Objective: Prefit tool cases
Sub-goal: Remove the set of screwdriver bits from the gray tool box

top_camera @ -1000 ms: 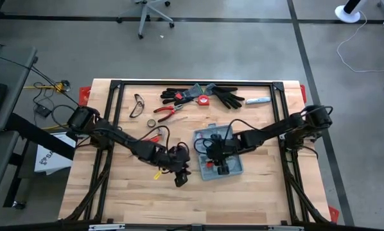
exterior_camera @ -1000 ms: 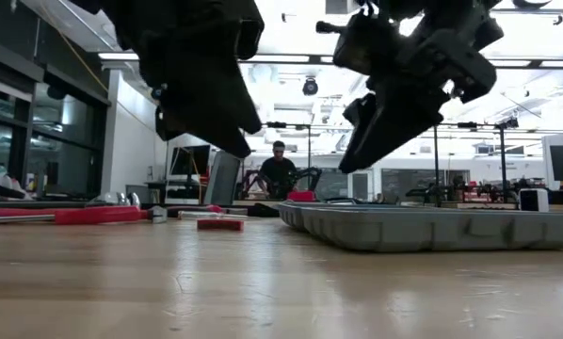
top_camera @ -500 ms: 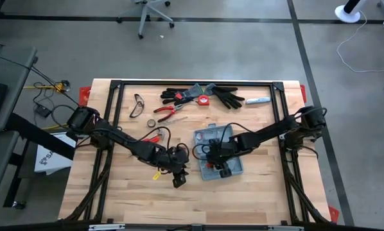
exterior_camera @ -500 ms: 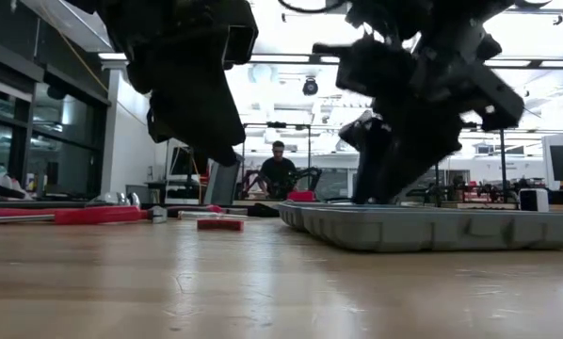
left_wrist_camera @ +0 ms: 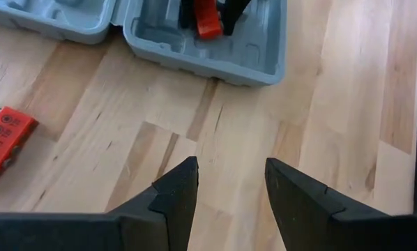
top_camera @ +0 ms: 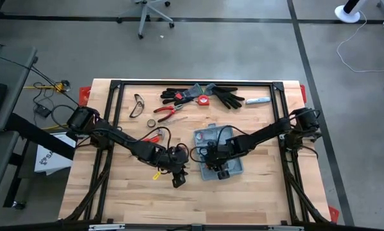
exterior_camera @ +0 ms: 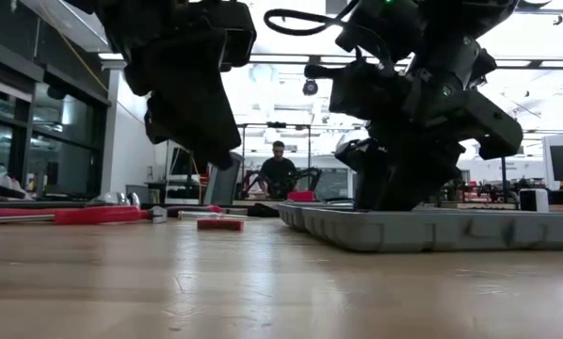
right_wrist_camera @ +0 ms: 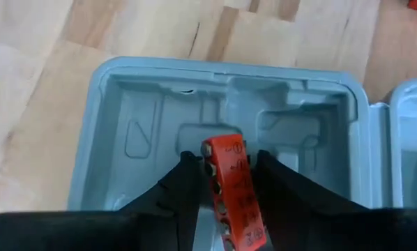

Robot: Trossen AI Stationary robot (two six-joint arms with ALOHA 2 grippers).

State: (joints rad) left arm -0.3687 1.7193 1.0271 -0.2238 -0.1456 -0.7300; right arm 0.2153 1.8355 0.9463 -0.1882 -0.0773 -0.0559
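The wooden worktop (top_camera: 256,199) carries the open tool case (top_camera: 212,138) near its middle; black gloves (top_camera: 229,98), pliers (top_camera: 168,110) and glasses (top_camera: 137,105) lie along its far edge.

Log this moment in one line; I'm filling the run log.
right claw: closing on red tool, low in open tool case | left claw: open, empty, beside case

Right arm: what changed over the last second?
The right gripper, closing on a red tool, has come down from above the open tool case into its tray; the low view shows it at the case wall. The left gripper stayed open above bare table beside the case. Case, gloves and the loose tools did not move.
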